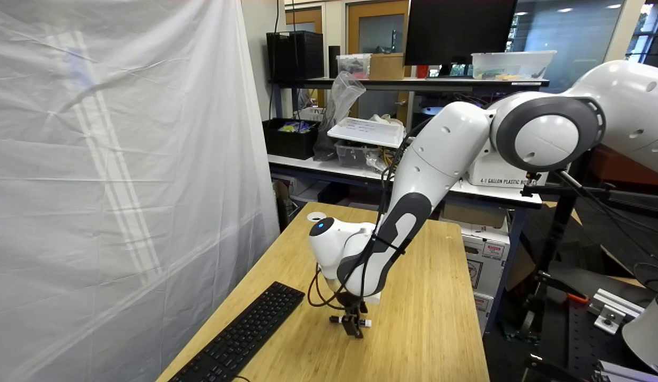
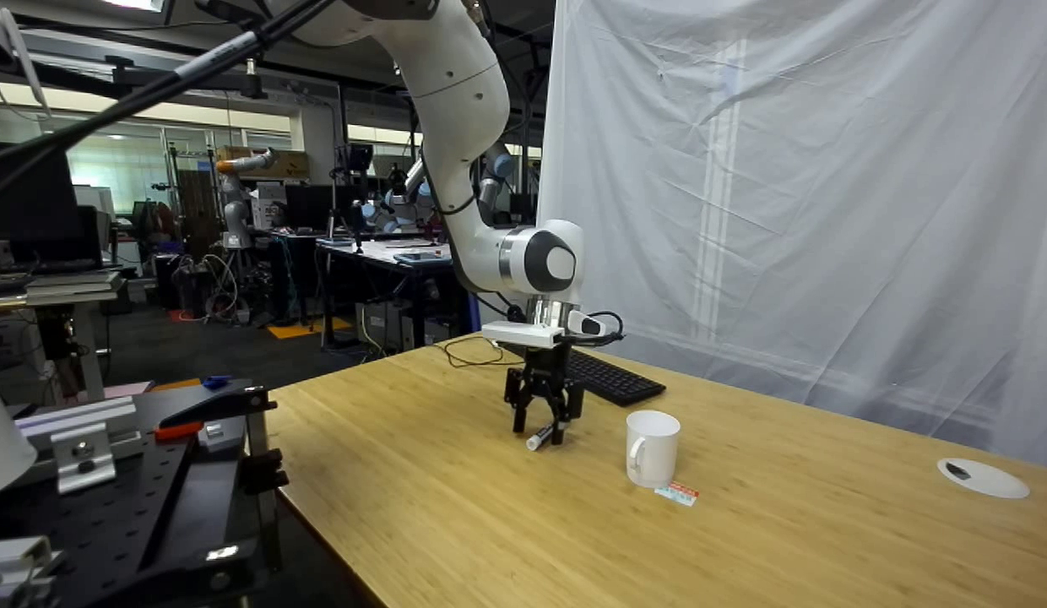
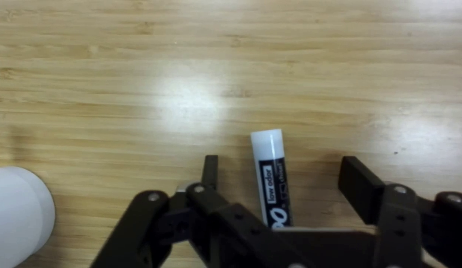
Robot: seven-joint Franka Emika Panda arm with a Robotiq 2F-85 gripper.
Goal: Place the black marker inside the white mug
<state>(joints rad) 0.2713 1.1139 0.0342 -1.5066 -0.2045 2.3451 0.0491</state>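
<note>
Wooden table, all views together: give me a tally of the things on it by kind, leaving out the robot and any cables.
Black marker: 1
White mug: 1
Black keyboard: 1
Small printed card or sticker: 1
White disc with a dark spot: 1
Total: 5

Wrist view: the gripper (image 3: pixel 281 176) covers one end of the black marker (image 3: pixel 271 178); left of the gripper, the white mug (image 3: pixel 18 216) runs off the edge! Behind the gripper, in an exterior view, I lose part of the keyboard (image 2: pixel 612 377).
</note>
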